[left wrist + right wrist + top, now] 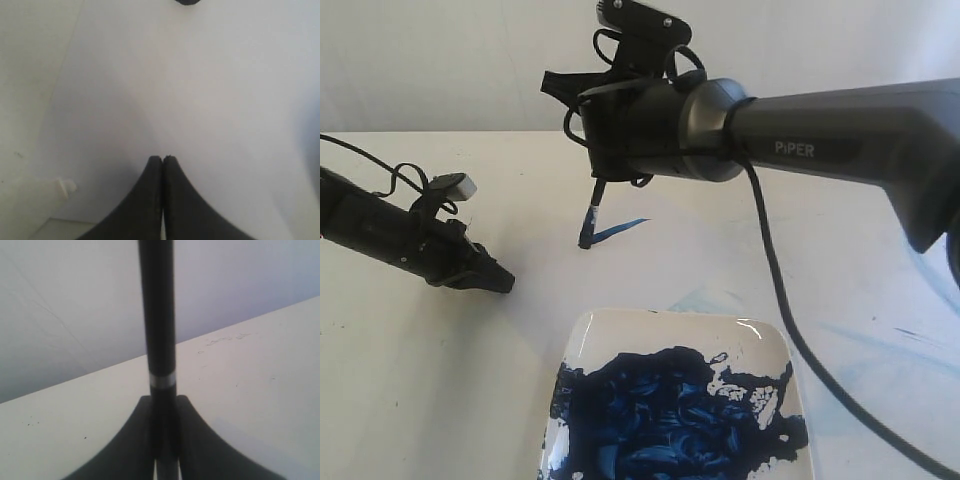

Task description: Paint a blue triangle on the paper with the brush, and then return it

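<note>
My right gripper (592,120) (162,399) reaches in from the right and is shut on the brush's (592,215) (157,315) black handle, just below its thin pale ring. The brush hangs almost upright. Its blue-stained bristle tip is at the paper (660,262), beside one short dark-blue stroke (620,230). No blue triangle is in view. My left gripper (500,281) (162,158) lies low at the left, shut and empty, with its tips over the pale sheet (210,100).
A glossy white plate (760,335) holding a thick dark-blue paint mass (660,420) sits at the front centre. Faint pale-blue smears (910,345) mark the table on the right. The right arm's cable (790,330) hangs just past the plate's right edge.
</note>
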`<action>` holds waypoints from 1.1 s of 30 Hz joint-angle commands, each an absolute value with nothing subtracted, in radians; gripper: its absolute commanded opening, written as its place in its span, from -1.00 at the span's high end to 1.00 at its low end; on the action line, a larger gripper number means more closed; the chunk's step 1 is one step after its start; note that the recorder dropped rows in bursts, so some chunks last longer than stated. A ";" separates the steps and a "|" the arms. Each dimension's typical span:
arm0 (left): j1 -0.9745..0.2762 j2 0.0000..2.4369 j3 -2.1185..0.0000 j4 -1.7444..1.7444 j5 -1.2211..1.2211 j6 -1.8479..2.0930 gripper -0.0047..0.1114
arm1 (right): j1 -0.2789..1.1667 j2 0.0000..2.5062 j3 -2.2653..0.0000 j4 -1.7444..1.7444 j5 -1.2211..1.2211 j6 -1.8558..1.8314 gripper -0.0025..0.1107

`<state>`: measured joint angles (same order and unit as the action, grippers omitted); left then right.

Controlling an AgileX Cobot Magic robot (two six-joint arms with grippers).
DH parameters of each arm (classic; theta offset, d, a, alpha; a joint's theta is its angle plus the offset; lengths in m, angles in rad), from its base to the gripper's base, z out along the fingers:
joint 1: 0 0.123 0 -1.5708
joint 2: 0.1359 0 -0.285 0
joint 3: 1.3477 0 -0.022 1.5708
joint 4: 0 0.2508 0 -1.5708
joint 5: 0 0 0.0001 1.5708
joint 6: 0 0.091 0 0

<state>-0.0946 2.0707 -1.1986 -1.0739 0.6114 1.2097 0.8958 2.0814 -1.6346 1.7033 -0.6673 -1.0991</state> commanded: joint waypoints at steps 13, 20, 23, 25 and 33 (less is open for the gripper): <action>-0.093 2.073 -1.200 -1.076 0.618 1.208 0.92 | 0.897 2.066 -1.638 1.744 -0.732 -1.198 0.96; -0.093 2.073 -1.200 -1.076 0.618 1.208 0.92 | 0.897 2.051 -1.638 1.744 -0.776 -1.238 0.96; -0.093 2.073 -1.200 -1.076 0.618 1.208 0.92 | 0.897 2.047 -1.638 1.744 -0.800 -1.261 0.96; -0.093 2.073 -1.200 -1.076 0.618 1.208 0.92 | 0.897 2.047 -1.638 1.744 -0.818 -1.265 0.96; -0.093 2.073 -1.200 -1.076 0.618 1.208 0.92 | 0.897 2.043 -1.638 1.744 -0.684 -1.234 0.96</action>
